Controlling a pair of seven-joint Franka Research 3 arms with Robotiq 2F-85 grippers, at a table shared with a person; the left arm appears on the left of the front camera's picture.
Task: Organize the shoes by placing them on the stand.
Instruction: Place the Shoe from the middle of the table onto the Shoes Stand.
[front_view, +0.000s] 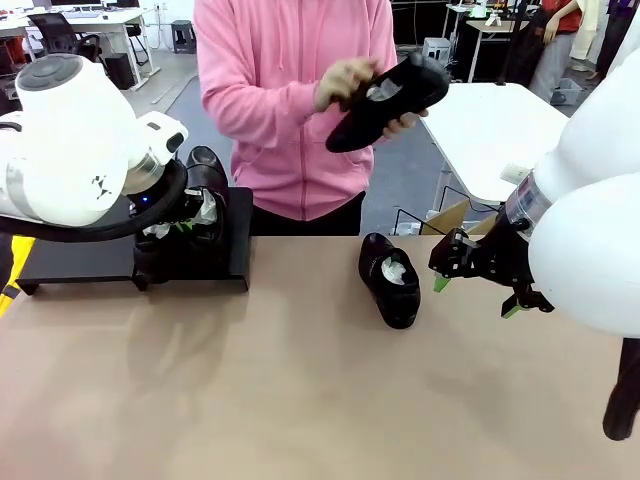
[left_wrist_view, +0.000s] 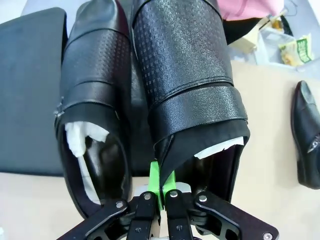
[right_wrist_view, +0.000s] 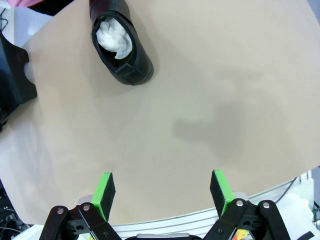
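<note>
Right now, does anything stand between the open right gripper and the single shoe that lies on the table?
Nothing visible does. In the right wrist view the right gripper hangs open above the table, and the stretch from it to the shoe is bare. The front view also shows a free gap between them.

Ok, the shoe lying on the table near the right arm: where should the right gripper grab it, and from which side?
Probably the heel rim, from above. The shoe stands upright on its sole, heel toward the robot, mouth open upward, white paper stuffing sitting forward. Lower the open right gripper with one finger inside behind the paper, one outside the heel.
</note>
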